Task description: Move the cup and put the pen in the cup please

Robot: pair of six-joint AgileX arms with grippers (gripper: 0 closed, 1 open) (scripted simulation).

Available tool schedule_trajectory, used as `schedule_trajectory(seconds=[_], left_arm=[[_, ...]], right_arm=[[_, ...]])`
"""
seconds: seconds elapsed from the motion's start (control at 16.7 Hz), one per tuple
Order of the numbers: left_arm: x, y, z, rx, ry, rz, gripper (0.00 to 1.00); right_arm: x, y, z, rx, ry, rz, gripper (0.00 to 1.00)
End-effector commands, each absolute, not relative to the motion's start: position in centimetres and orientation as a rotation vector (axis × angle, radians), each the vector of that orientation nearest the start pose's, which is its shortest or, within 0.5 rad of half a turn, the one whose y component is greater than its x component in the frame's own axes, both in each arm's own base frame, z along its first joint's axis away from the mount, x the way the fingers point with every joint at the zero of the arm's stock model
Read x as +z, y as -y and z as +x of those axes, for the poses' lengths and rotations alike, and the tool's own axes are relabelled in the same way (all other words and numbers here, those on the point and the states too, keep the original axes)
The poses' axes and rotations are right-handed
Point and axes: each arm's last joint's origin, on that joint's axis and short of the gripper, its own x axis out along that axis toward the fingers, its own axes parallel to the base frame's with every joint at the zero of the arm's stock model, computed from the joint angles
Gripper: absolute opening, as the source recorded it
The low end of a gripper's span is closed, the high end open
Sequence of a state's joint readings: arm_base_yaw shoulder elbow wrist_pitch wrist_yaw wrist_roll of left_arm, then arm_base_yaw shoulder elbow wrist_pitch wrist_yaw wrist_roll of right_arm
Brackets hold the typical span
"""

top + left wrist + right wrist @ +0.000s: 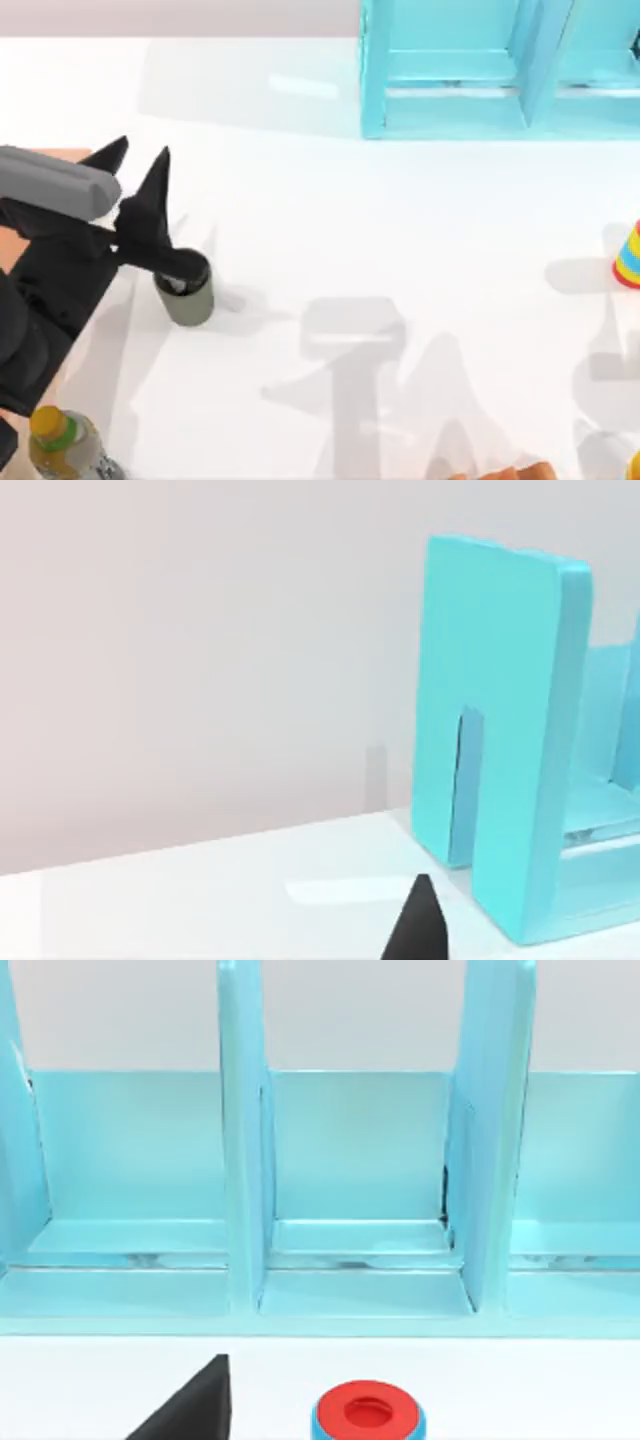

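top view: left pincer (138, 160) spread open by the cup (186, 296) holding the pen (168, 262); right wrist view adds a red-topped cone (368, 1413).

Top overhead; both wrists face rack (500, 70).

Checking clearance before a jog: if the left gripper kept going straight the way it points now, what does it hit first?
Probably nothing nearby. In the top view the left gripper, fingers spread, points toward the table's far edge over bare white table. Its wrist view puts the turquoise rack off to one side of that line, though depth is unclear.
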State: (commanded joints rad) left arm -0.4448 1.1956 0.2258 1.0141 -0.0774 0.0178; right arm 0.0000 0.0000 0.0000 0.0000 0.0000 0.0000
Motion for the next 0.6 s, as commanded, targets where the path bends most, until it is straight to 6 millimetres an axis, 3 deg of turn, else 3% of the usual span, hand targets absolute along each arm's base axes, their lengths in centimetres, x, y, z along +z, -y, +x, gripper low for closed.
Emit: schedule_trajectory(seconds=[0.24, 0.6], left_arm=[[18.1, 9.03, 19.55, -0.357, 0.042, -0.009, 0.98], [18.1, 9.03, 19.55, -0.357, 0.042, -0.009, 1.0]], right_arm=[[16.0, 0.12, 10.57, 0.0, 0.0, 0.0, 1.0], [16.0, 0.12, 10.57, 0.0, 0.0, 0.0, 1.0]])
